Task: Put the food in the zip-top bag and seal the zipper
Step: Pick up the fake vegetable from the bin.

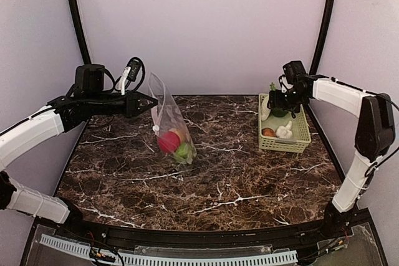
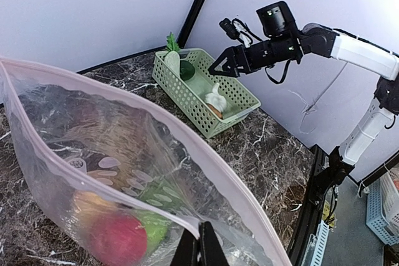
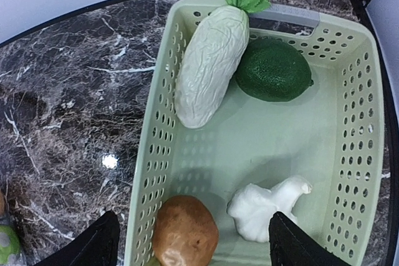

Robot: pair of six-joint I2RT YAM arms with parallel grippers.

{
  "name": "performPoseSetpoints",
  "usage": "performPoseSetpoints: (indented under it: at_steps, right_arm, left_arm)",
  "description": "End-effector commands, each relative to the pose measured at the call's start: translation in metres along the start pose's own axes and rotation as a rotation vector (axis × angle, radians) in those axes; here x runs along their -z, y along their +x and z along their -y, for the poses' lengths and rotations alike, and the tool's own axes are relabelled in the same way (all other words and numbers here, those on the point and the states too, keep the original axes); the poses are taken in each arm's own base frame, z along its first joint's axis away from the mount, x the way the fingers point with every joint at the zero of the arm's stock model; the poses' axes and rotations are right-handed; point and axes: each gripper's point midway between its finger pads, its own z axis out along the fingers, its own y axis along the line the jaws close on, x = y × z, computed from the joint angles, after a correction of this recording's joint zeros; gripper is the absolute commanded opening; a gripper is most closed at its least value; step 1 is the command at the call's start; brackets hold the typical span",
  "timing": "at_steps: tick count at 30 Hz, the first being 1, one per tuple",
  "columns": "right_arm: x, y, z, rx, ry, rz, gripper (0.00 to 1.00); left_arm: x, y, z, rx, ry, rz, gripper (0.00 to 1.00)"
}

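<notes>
Marble table [image 1: 218, 179]; garlic [image 3: 265, 204], brown piece [image 3: 185, 232] beneath spread right end effector [image 3: 192, 216].

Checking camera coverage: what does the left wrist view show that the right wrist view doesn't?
Only left wrist: the bag with its open mouth and zipper, the red apple inside, the left gripper shut on the rim, the right arm over the basket. Only right wrist: the brown piece whole, from above. Both: basket, radish, garlic, green piece.

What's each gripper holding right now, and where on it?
Left gripper pinches the zip-top bag at its zipper rim; right gripper is open, holding nothing.
</notes>
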Motion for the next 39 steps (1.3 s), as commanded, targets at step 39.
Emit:
performPoseSetpoints:
  at_steps: [39]
  right_arm:
    - [-0.156, -0.063, 0.029, -0.205, -0.137, 0.05, 0.54]
  left_arm:
    - [0.001, -0.002, -0.003, 0.005, 0.028, 0.022, 0.01]
